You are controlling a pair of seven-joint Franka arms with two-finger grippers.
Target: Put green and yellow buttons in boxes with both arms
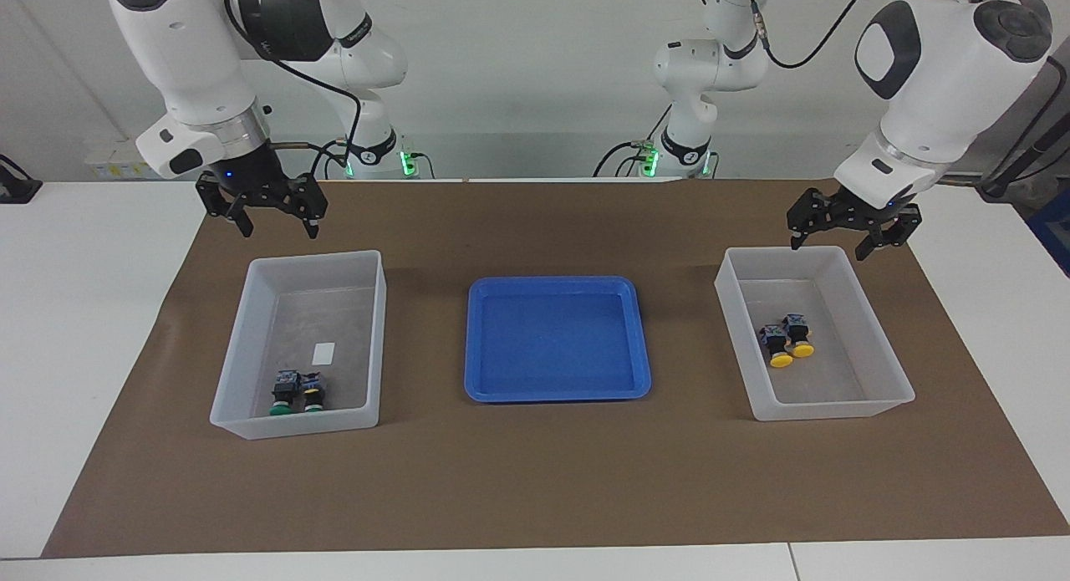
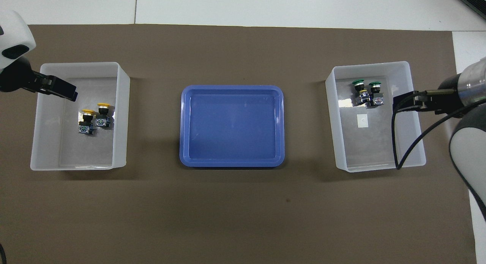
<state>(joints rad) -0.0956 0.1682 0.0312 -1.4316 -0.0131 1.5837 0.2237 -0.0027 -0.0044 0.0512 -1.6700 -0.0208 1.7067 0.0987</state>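
Now buttons boxed [image 1: 786, 340] — both claws empty, agape.

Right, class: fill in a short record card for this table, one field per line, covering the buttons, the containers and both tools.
green buttons: two, side by side in the box at the right arm's end
yellow buttons: two, side by side in the other box at the left arm's end
blue tray: between the boxes, nothing in it
right tool: open, holds nothing, raised over the mat by its box's robot-side rim
left tool: open, holds nothing, raised over its box's robot-side rim
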